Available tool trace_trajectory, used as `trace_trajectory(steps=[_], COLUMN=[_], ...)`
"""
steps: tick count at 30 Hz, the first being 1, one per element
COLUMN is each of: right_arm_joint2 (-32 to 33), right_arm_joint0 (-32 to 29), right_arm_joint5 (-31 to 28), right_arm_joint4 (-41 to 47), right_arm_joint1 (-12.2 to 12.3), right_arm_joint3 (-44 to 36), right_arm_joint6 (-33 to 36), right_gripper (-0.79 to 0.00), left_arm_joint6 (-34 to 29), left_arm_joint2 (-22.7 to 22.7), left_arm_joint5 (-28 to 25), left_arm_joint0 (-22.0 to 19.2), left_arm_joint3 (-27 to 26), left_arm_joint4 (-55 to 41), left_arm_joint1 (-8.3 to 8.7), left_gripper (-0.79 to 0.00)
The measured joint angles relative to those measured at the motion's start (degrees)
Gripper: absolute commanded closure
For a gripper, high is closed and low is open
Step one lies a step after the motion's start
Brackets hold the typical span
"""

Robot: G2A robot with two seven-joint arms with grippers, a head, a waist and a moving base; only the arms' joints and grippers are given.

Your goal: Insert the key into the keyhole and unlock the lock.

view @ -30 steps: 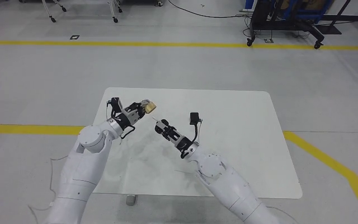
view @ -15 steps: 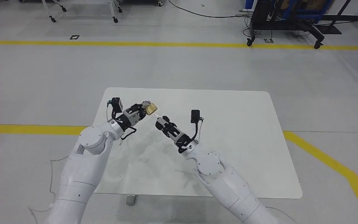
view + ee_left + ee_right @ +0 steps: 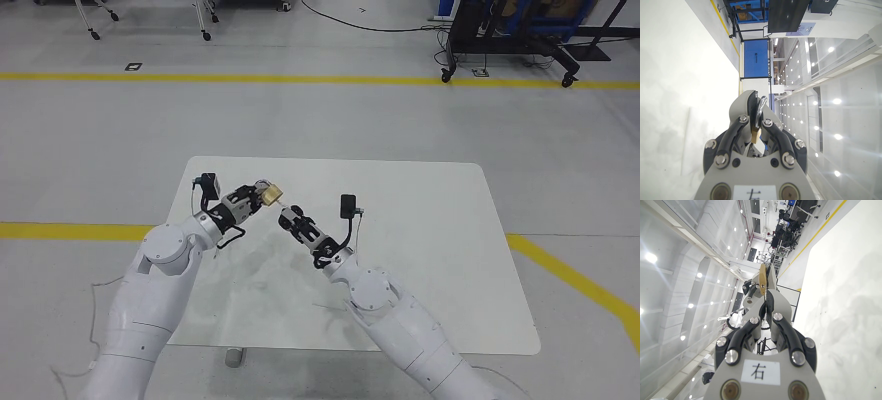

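Observation:
Above the white table, my left gripper is shut on a brass padlock. In the left wrist view the lock's silver shackle lies between the pads and its brass body shows below it. My right gripper hangs just beside it, shut on a thin silver key. In the right wrist view the key's blade points at the keyhole face of the padlock, and its tip is at or touching that face. How far the tip is in, I cannot tell.
Both arms meet over the table's left half, lifted off the surface. The table's right half is bare. A yellow floor line runs beyond the table's right edge.
My right gripper has moved a little with the key, closing the gap to the padlock. The left gripper has drifted slightly toward it with the lock.

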Motion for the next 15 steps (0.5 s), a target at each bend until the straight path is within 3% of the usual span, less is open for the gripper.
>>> trace_trajectory(steps=[15], right_arm_joint2=[0.69], right_arm_joint0=[-1.07], right_arm_joint5=[-0.03], right_arm_joint4=[-2.27], right_arm_joint1=[-0.19], right_arm_joint3=[-1.21], right_arm_joint6=[0.18], right_gripper=[0.0], left_arm_joint6=[-1.02], left_arm_joint2=[0.23], left_arm_joint5=[-0.4], left_arm_joint0=[-0.16], left_arm_joint3=[0.31], left_arm_joint4=[0.19], left_arm_joint1=[0.1], left_gripper=[0.0])
